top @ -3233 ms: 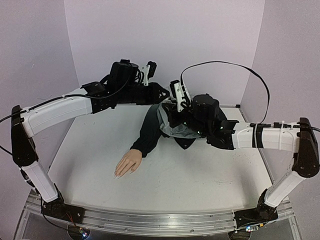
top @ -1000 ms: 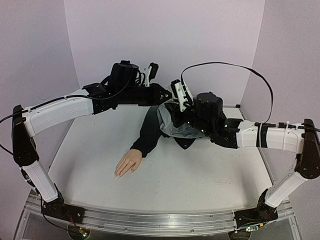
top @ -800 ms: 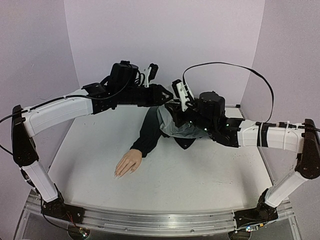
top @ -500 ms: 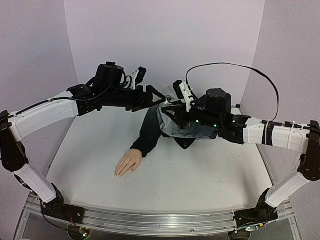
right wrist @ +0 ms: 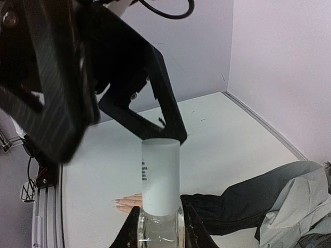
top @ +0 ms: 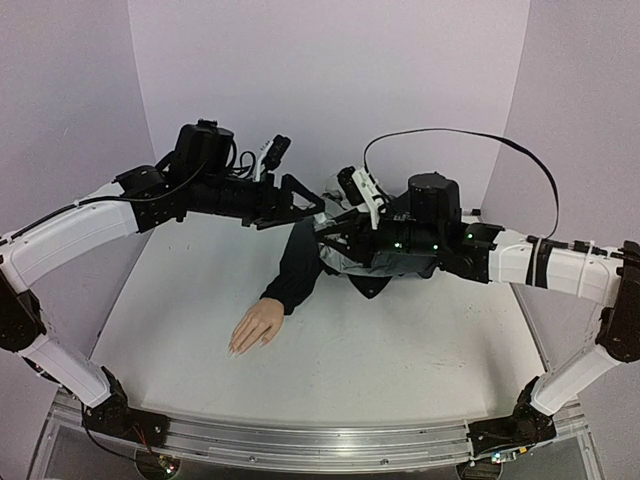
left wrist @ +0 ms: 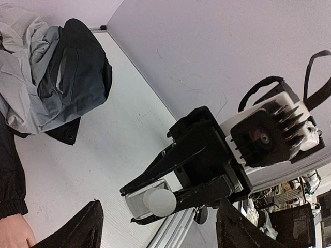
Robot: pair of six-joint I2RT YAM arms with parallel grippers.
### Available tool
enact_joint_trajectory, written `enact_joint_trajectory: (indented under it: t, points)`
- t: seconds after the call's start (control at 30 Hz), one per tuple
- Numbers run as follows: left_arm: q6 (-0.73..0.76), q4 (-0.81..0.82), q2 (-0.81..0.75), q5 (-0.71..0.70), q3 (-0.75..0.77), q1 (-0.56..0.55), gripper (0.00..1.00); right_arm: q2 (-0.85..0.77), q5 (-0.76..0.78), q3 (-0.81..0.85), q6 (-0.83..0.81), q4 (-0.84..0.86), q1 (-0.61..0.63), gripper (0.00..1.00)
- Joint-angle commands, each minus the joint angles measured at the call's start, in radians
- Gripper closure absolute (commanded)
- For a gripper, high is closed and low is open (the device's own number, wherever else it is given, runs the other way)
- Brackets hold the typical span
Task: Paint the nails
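Note:
The flesh-coloured mannequin hand (top: 256, 326) lies palm down on the table, its dark sleeve (top: 296, 262) running back. The nails (right wrist: 116, 201) show as tiny pale tips. My right gripper (right wrist: 161, 233) is shut on the clear glass body of a small bottle (right wrist: 160, 230) with a tall frosted white cap (right wrist: 161, 175), held in the air above the sleeve. My left gripper (left wrist: 159, 205) is open, its black fingers (right wrist: 164, 111) spread in a V just past the cap's top. I cannot tell whether they touch it. In the top view the left gripper (top: 308, 210) faces the right gripper (top: 336, 222).
A crumpled grey and black garment (top: 352, 262) lies behind the sleeve, under the right wrist. Lilac walls (top: 330, 70) close the table on three sides. A metal rail (top: 300, 440) runs along the near edge.
The left gripper has opened and its arm has drawn back to the left. The right arm has shifted a little right with the bottle in its grip.

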Motion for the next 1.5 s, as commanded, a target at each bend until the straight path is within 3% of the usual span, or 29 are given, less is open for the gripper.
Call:
enact_joint_trajectory:
  t: [0.0, 0.2, 0.53, 0.7, 0.87, 0.93, 1.07, 1.23, 1.3, 1.37, 1.47]
  points:
    - [0.058, 0.011, 0.003, 0.026, 0.048, -0.022, 0.27, -0.004, -0.137, 0.071, 0.022, 0.039, 0.002, 1.00]
    - [0.067, 0.147, -0.022, 0.056, -0.003, -0.023, 0.44, 0.016, -0.271, 0.087, 0.105, 0.084, -0.023, 1.00]
    - [0.092, 0.160, 0.006, -0.008, -0.001, -0.027, 0.73, 0.041, -0.336, 0.075, 0.182, 0.166, -0.083, 1.00]
    - [0.097, 0.158, 0.031, -0.086, 0.020, -0.032, 0.81, 0.069, -0.331, 0.090, 0.176, 0.168, -0.093, 1.00]
    - [0.109, 0.151, 0.086, -0.074, 0.071, -0.032, 0.82, 0.093, -0.334, 0.105, 0.168, 0.168, -0.112, 1.00]
    - [0.115, 0.146, 0.102, -0.076, 0.087, -0.032, 0.87, 0.095, -0.315, 0.107, 0.163, 0.168, -0.117, 1.00]
    - [0.111, 0.144, 0.126, -0.115, 0.099, -0.034, 0.91, 0.096, -0.180, 0.104, 0.142, 0.169, -0.118, 1.00]
    - [0.057, 0.144, 0.164, -0.224, 0.107, -0.045, 0.95, 0.091, 0.391, 0.087, 0.102, 0.192, -0.040, 1.00]
    - [0.043, 0.144, 0.170, -0.246, 0.113, -0.047, 0.95, 0.095, 0.544, 0.084, 0.067, 0.221, -0.005, 1.00]
    - [0.037, 0.145, 0.172, -0.256, 0.114, -0.047, 0.95, 0.096, 0.588, 0.084, 0.073, 0.238, -0.001, 1.00]
    - [0.041, 0.142, 0.165, -0.249, 0.115, -0.047, 0.90, 0.102, 0.508, 0.093, 0.053, 0.245, -0.003, 1.00]
